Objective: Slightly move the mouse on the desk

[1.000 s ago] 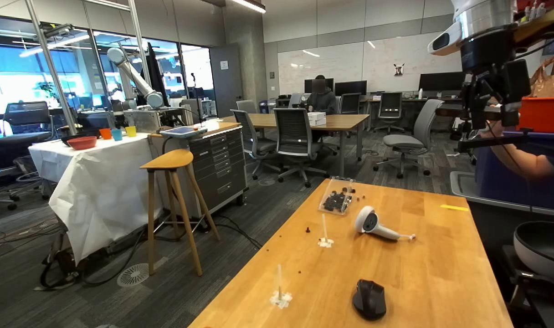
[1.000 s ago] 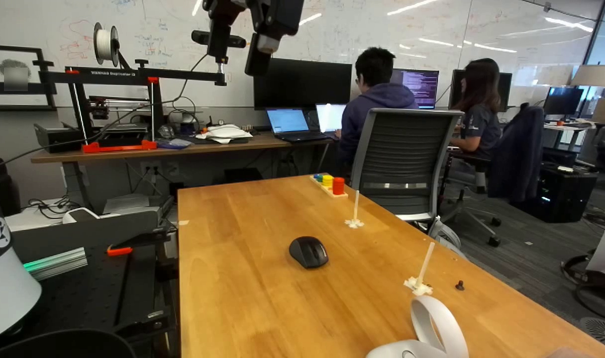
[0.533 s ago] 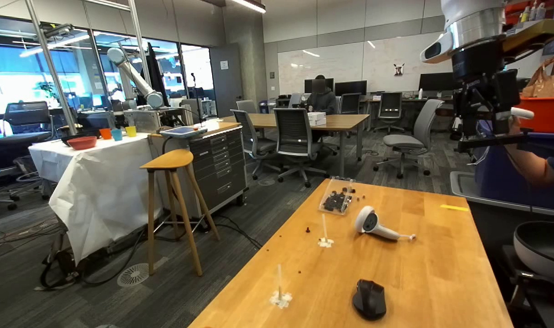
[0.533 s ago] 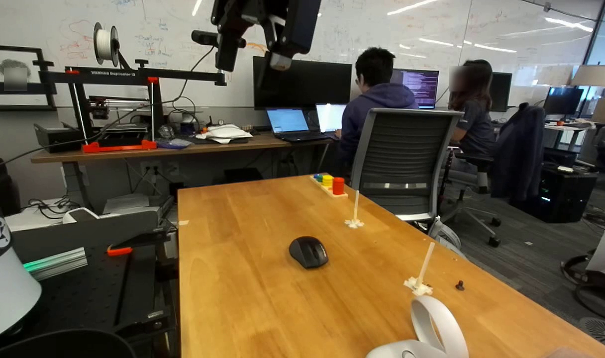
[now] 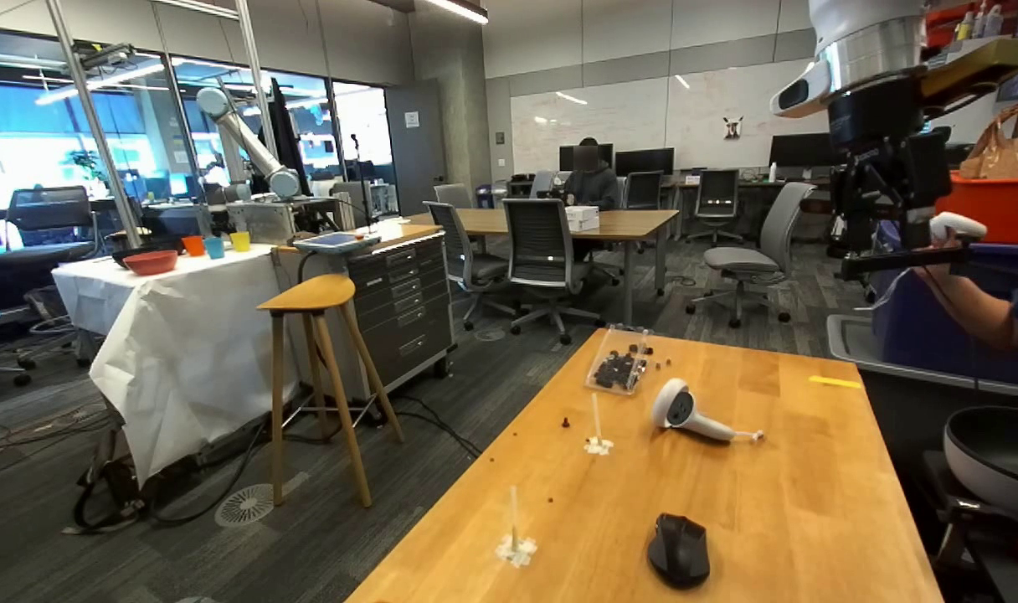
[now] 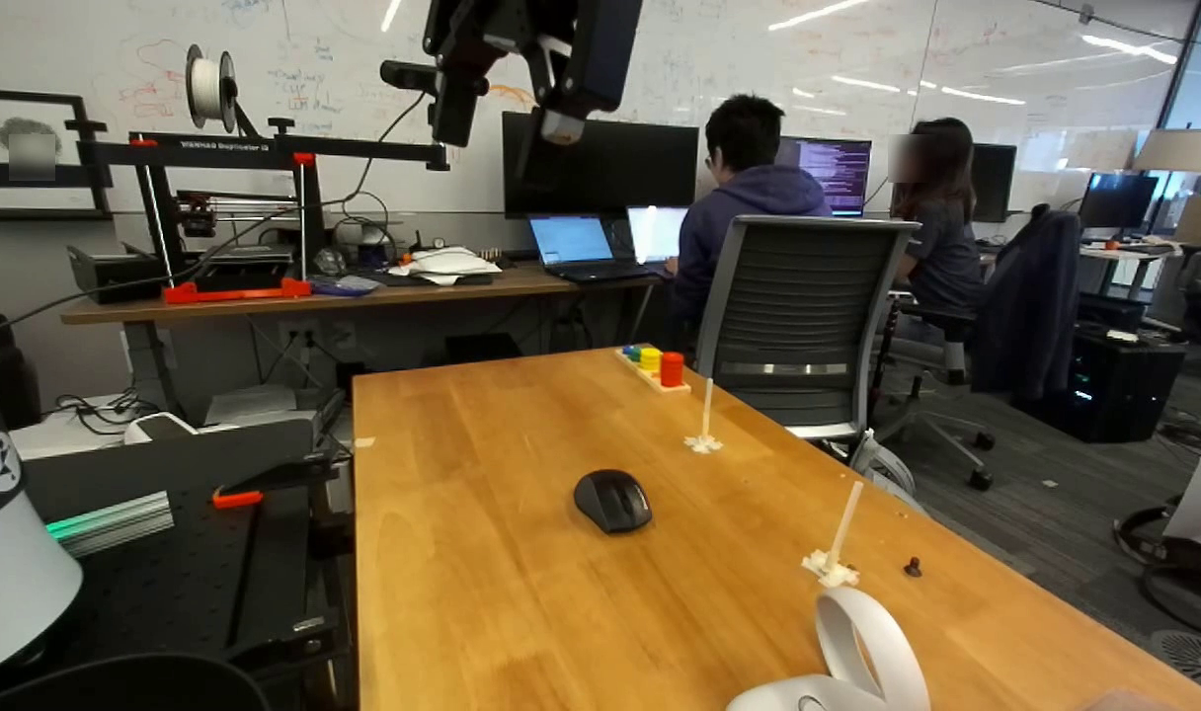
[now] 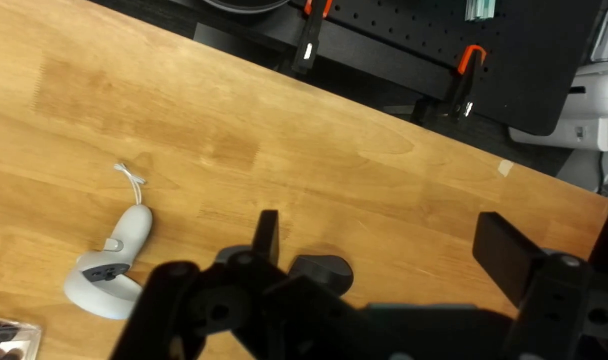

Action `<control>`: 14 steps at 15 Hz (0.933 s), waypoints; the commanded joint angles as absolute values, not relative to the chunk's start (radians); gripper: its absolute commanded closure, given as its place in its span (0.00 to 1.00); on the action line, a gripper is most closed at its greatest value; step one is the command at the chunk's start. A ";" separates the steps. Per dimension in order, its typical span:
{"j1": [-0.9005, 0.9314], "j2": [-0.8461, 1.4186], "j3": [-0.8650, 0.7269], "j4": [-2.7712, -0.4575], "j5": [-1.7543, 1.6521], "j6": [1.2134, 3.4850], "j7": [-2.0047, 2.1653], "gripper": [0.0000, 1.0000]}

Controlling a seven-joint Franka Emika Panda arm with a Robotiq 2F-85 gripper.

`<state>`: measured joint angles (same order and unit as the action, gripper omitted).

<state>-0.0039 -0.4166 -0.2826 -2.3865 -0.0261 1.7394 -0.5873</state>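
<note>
1. Black, matte and domed, the mouse [image 6: 612, 501] lies flat on the tan wooden desk [image 6: 462, 592], roughly midway between its two long edges and set in from the corner where a coloured stacking toy [image 6: 651, 361] stands.

2. It looks like light, hard plastic: stiff, fairly tough, and likely to slide readily over the smooth wood. The curved back could slip, so I would pinch low on both long flanks, or simply nudge one side.

3. From where I stand, the robot arm [image 5: 876, 50] is high up, its gripper [image 7: 384, 242] aimed downward, well above the desk and apart from the mouse.

4. Two fingers [image 7: 509, 260] stand widely parted, with nothing held. In the wrist view the mouse shows between them, nearer one, and partly hidden behind dark gripper parts; how its length lines up with them is hard to tell.

5. Nothing touches the mouse; I take the step to be the approach, and an overly hard push could send it toward a long edge.
</note>
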 commanded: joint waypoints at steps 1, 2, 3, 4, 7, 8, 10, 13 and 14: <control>-0.006 -0.341 -0.258 -2.353 0.007 1.888 -0.600 0.00; -0.001 -0.304 -0.248 -2.343 0.007 1.968 -0.593 0.00; 0.004 -0.265 -0.239 -2.329 0.008 2.031 -0.593 0.00; 0.009 -0.219 -0.228 -2.310 0.007 2.083 -0.592 0.00; 0.014 -0.093 -0.194 -2.265 0.021 2.201 -0.602 0.00; 0.015 -0.050 -0.185 -2.246 0.047 2.218 -0.615 0.00; 0.010 0.027 -0.160 -2.207 0.117 2.230 -0.649 0.00; -0.010 0.132 -0.109 -2.158 0.179 2.242 -0.676 0.00; -0.015 0.164 -0.093 -2.147 0.182 2.250 -0.675 0.00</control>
